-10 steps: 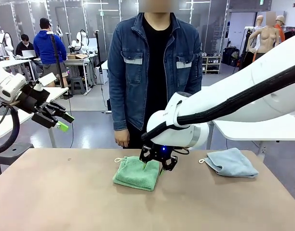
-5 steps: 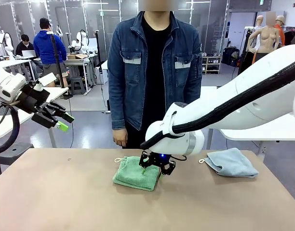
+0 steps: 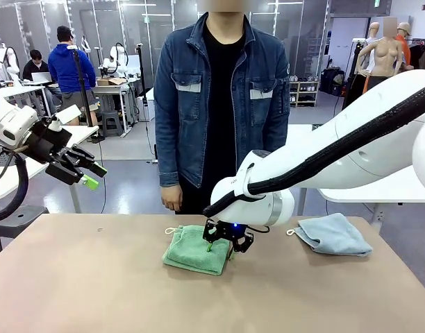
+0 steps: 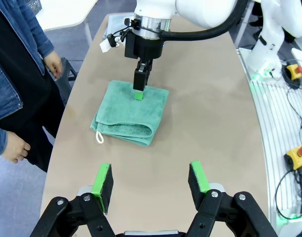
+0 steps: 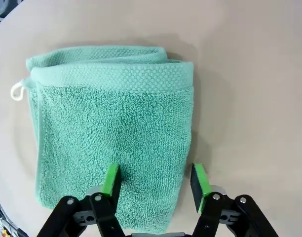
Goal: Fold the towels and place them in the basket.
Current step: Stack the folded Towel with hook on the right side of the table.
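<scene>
A folded green towel (image 3: 196,251) lies mid-table in front of the person, its white loop (image 5: 16,91) at a far corner. My right gripper (image 3: 227,244) is down over the towel's right edge. In the right wrist view its jaws (image 5: 155,181) stand open across that edge, one pad over the terry and the other over bare table. A crumpled light blue towel (image 3: 333,234) lies at the table's right. My left gripper (image 3: 87,175) hangs open and empty, high at the left, with its pads (image 4: 102,180) well short of the green towel (image 4: 131,114). The basket is out of view.
The person stands at the far edge, one hand (image 3: 175,198) hanging just behind the green towel. The brown tabletop (image 3: 94,291) is bare to the left and in front. Another white table (image 3: 379,186) stands at the right behind the blue towel.
My right gripper has dropped lower onto the green towel's right edge, and its arm has shifted slightly. The left arm and both towels have stayed still.
</scene>
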Tool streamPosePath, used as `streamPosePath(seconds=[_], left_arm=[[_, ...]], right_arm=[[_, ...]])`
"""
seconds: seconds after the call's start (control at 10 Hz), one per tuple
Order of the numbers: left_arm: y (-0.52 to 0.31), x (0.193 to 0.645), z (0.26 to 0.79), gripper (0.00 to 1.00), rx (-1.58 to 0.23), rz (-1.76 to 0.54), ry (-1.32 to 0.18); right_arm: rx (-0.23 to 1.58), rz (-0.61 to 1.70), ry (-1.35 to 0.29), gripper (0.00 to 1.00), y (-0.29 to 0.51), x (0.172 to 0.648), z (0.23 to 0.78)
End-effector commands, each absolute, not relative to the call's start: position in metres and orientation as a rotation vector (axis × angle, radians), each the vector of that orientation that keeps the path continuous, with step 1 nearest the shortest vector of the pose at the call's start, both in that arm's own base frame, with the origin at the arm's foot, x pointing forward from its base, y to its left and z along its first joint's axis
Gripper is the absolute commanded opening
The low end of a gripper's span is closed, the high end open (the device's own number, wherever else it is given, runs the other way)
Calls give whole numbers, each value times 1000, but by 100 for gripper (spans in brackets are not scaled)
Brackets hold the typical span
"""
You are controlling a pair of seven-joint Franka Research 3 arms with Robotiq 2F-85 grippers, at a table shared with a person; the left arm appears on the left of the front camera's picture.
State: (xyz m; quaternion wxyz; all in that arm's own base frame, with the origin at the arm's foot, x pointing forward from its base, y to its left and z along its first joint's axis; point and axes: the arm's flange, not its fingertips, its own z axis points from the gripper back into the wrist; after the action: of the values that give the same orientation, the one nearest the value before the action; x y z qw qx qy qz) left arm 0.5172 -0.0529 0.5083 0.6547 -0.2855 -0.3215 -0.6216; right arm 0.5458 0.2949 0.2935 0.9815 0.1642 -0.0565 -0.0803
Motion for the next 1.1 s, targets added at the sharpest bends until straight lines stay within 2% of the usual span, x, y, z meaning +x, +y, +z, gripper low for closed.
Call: streamPosePath(seconds=[0.0,0.1,0.2,0.3,0.4,0.5,0.8,0.9,1.0], left_arm=[[-53,516,510,78,-639,-1413,-731],[-53,516,510,78,-639,-1413,-731],[-53,516,510,78,-639,-1413,-731],[-53,516,510,78,-639,-1413,-731],[-53,516,510,78,-639,-1413,-731],[-53,516,510,78,-639,-1413,-731],[-53,516,510,78,-639,-1413,-731],[-53,516,510,78,-639,-1413,-731],[-53,516,510,78,-639,-1413,-731]], right_arm=[[336,-176,-123,51,298,550,292],[331,-176,-123,37,299,550,292],[323,-171,-123,31,300,550,293],[315,-165,-122,17,301,551,294],[312,-161,-128,11,301,551,296],[305,-155,-138,0,301,551,299],[279,-137,-166,0,303,554,304],[263,-122,-126,0,305,555,308],[307,-126,-145,0,297,551,300]])
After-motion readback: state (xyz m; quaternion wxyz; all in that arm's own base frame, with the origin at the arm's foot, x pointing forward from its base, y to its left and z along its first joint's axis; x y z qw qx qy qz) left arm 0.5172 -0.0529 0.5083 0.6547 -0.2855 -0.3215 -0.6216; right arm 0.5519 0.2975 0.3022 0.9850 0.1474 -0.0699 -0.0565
